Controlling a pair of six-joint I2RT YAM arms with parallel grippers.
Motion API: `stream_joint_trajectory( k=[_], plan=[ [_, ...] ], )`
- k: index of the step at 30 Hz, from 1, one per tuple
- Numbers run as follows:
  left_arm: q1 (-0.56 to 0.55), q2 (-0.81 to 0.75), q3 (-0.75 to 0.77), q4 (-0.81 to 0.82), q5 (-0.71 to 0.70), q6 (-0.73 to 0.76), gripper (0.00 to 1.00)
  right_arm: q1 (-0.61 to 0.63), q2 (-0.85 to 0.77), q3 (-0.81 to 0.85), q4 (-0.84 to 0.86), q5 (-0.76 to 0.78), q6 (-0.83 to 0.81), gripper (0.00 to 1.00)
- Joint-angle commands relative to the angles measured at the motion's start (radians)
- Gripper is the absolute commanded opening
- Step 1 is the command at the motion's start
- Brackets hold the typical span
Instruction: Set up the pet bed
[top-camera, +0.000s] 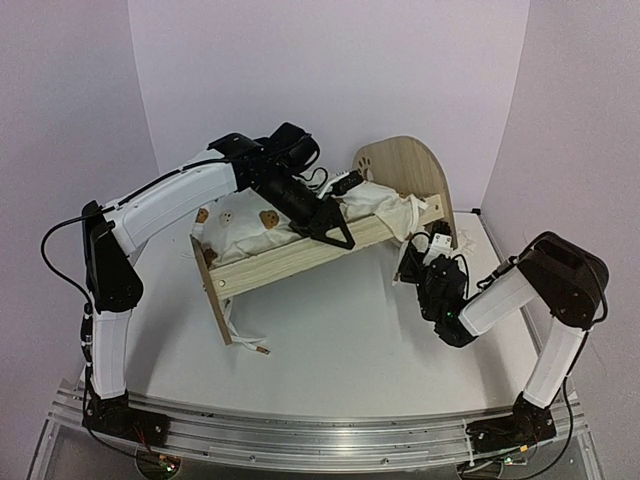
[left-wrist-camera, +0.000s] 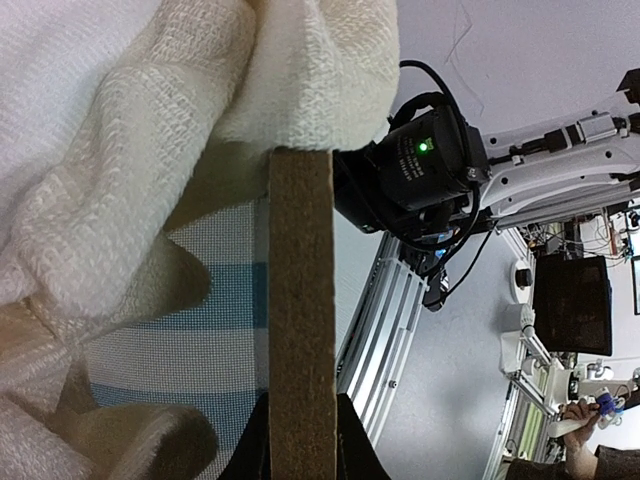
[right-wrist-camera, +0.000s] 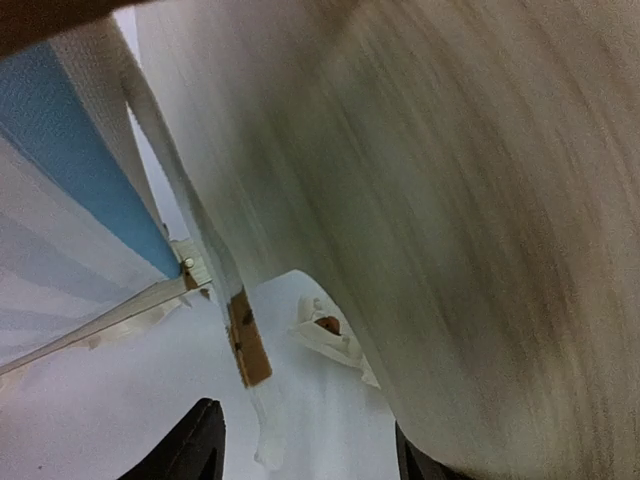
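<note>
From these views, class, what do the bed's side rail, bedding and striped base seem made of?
Side rail: pale matte wood grain; its edge in the left wrist view looks brown and fibrous, so perhaps veneered board. Bedding: soft cream cloth, likely cotton, with a visible open weave. Striped base: blue-and-white fabric, finely woven, mesh-like.

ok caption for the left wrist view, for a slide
left hand clamped on the pet bed's wooden side rail, cream bedding bunched alongside
</note>
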Motion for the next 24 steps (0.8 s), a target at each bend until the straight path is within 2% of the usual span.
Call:
stream_joint_trajectory(
  k=[1,8,10,14,19,24],
  plan=[
    [-0.007,-0.137,0.119,0.403,0.247,-0.015,0.0,-0.002,0.049,0.118,0.174,0.131,-0.055,0.59],
    [-0.006,-0.136,0.121,0.434,0.27,-0.045,0.0,-0.002,0.096,0.198,0.174,0.167,-0.063,0.58],
    [-0.007,-0.139,0.119,0.436,0.273,-0.046,0.0,-0.003,0.109,0.212,0.174,0.175,-0.071,0.55],
    [-0.006,-0.143,0.119,0.438,0.274,-0.048,0.0,-0.004,0.149,0.25,0.174,0.207,-0.068,0.26],
    [-0.005,-0.152,0.118,0.427,0.262,-0.038,0.0,-0.005,0.155,0.241,0.174,0.192,-0.071,0.02],
    [-0.003,-0.156,0.111,0.405,0.235,-0.005,0.0,-0.006,0.087,0.139,0.174,0.111,-0.09,0.0]
  ],
)
